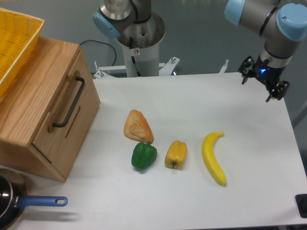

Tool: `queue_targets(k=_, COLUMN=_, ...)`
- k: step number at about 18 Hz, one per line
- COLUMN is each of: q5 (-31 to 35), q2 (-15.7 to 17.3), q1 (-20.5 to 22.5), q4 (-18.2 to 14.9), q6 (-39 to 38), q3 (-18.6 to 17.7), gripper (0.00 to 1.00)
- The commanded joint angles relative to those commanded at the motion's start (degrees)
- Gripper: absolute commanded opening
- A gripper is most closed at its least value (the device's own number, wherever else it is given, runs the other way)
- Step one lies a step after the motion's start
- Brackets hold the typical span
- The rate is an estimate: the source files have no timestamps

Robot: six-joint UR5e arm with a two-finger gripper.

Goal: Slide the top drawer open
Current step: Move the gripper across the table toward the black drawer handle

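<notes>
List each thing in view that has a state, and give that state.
top drawer: shut, front flush with the cabinet
black bar handle: untouched
gripper: open, empty, above the table's far right, away from the drawer
yellow basket: on top of the cabinet
pan: at the table's near left corner

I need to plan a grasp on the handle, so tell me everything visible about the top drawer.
The top drawer has a broad, flat light oak front, wood grain visible, carrying a long black bar handle fixed at both ends and standing off the panel. It looks shut, its front flush with the wooden cabinet. It sits at the table's left side, facing the food items. Nothing touches it; the gripper hangs far off to the right.
</notes>
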Motion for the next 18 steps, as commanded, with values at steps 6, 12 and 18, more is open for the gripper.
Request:
queue_targets(k=6, q5=-2.0, q2=0.6, q1=-0.8, q4=0.3, q6=-0.1, q3=-0.1, gripper=1.0)
queue_targets(k=12, q5=-6.9, q2=2.2, q1=-5.4, q4=0.6, q6=-12.9, q3=0.2, gripper=1.0)
queue_targets(k=18, q5=-6.5, q2=3.3, q1=-9.7, q4=0.3, q6=-20.9, q3=-0.6, gripper=1.0)
